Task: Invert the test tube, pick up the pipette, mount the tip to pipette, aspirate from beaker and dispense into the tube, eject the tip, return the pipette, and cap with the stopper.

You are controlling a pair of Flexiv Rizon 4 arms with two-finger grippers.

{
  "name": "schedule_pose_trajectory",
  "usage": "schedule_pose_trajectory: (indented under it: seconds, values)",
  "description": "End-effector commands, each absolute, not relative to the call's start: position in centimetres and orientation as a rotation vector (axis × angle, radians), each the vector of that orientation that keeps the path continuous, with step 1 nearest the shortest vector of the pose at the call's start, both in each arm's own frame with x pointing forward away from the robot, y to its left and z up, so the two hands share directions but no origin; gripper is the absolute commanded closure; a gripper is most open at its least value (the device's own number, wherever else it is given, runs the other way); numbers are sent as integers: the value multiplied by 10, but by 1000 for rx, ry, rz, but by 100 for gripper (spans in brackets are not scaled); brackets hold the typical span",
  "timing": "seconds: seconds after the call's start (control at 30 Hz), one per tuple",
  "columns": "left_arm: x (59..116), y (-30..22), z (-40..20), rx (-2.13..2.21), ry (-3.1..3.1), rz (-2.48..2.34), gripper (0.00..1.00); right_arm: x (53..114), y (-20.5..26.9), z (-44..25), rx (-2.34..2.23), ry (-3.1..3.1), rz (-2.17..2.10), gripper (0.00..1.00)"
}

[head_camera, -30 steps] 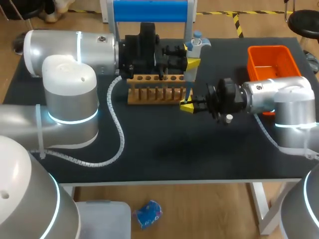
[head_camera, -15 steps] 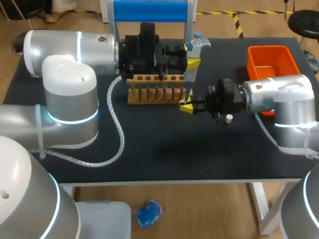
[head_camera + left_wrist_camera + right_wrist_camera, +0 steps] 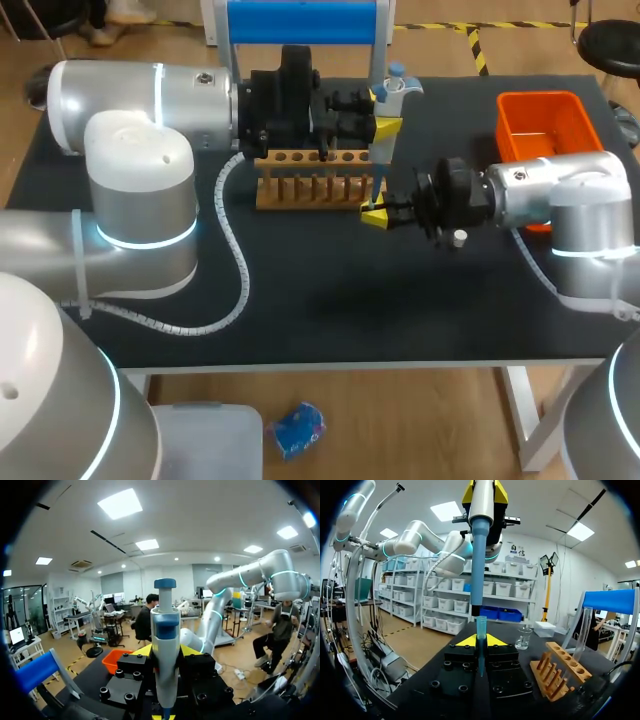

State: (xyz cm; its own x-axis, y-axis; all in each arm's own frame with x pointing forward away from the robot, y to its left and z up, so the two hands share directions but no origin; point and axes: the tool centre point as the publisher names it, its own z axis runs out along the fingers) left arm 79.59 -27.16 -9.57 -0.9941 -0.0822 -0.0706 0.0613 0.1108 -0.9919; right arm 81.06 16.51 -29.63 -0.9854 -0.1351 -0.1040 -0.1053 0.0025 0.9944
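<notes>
Beside the wooden tube rack (image 3: 310, 180), both arms hold exactly as they did a second ago. The left end effector (image 3: 384, 112) is clamped on the upright pipette (image 3: 380, 165). The right end effector (image 3: 375, 213) pinches the blue tip (image 3: 481, 630) upright just under the pipette's nozzle. Bare bench (image 3: 330, 300) lies open toward the front edge; an orange bin (image 3: 540, 125) sits near its right edge.

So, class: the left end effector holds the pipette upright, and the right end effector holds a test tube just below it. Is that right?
Not quite. The right end effector holds a blue pipette tip, not a test tube, as the right wrist view shows. The left end effector does hold the pipette upright, just above it.
</notes>
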Motion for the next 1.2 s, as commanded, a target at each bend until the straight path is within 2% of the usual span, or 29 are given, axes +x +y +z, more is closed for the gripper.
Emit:
schedule_pose_trajectory:
  seconds: [0.03, 1.2]
  values:
    - [796, -273, -96, -21, 2254, -2028, 100, 809, 163, -297, 259, -2208, -2189, 100]
    - [796, -273, -96, -21, 2254, -2028, 100, 808, 164, -293, 289, -2266, -2148, 100]
